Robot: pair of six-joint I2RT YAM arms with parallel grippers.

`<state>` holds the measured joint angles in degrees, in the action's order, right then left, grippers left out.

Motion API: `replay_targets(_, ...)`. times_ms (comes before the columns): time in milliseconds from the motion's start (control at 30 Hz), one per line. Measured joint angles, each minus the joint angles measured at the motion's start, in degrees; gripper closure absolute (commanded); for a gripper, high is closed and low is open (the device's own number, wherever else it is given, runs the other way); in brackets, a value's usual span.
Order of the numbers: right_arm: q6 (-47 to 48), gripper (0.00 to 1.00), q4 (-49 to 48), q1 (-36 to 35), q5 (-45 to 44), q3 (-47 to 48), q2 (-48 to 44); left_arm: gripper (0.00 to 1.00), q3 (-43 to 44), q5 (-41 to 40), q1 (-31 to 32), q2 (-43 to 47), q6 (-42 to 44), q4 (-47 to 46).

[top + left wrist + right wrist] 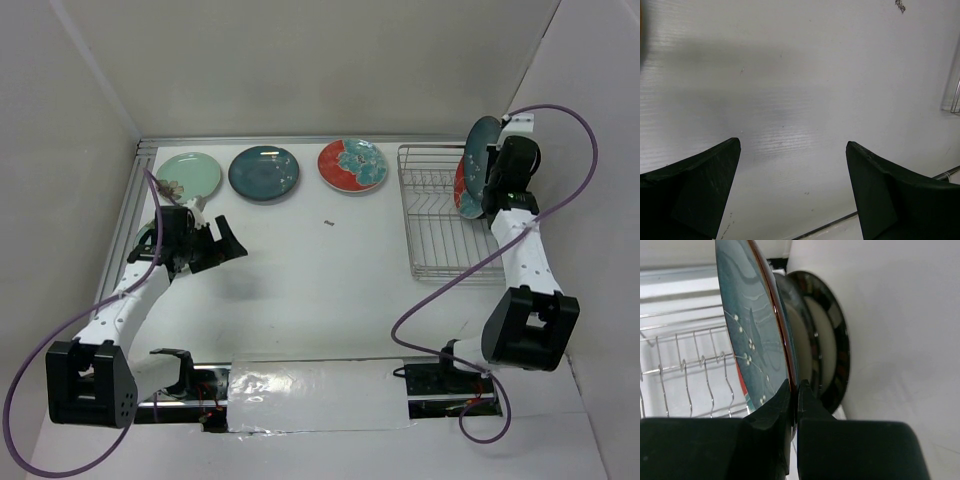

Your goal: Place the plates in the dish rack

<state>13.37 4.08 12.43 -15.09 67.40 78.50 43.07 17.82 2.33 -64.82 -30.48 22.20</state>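
My right gripper (497, 172) (796, 387) is shut on the rim of a dark teal plate with small white flowers and holds it upright over the far right end of the silver wire dish rack (436, 218) (687, 374). Two cream plates with dark striped rims (827, 347) stand upright just behind it. Three plates lie flat along the back of the table: pale mint green (190, 175), dark teal (264, 172), and red with teal flower (352, 164). My left gripper (232, 246) (792, 145) is open and empty above bare table, in front of the mint plate.
White walls close in the table on the left, back and right; the rack stands close to the right wall. A small dark speck (328, 223) lies mid-table. Purple cables loop from both arms. A metal rail (300, 362) runs along the near edge.
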Motion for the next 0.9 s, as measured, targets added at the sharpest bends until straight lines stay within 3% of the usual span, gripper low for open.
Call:
replay_targets(467, -2.1, 0.98, -4.9, -0.1, 3.7, -7.6, 2.6, 0.01, 0.0, 0.0, 0.0, -0.8, -1.0, -0.4)
replay_targets(567, -3.3, 0.89, -5.4, -0.7, 3.5, -7.8, 3.6, 0.01, 0.0, 0.2, 0.0, -1.5, -1.7, -0.8)
replay_targets(667, -4.6, 0.75, -6.5, -2.0, 3.7, -7.8, 5.3, 0.01, 0.0, 0.5, -0.2, -3.0, -2.9, -1.4)
replay_targets(700, -5.1, 0.62, -6.9, -2.6, 4.0, -7.8, 5.9, 0.01, 0.0, 0.5, -0.3, -3.3, -3.0, -1.5)
replay_targets(733, -5.4, 0.57, -7.1, -3.3, 3.6, -7.7, 6.3, 0.01, 0.0, 0.6, -0.4, -3.7, -3.2, -1.7)
replay_targets(900, -7.2, 0.40, -6.8, -6.0, 3.5, -5.4, 6.8, 0.01, 0.3, 1.4, -0.4, -5.5, -5.0, -3.3)
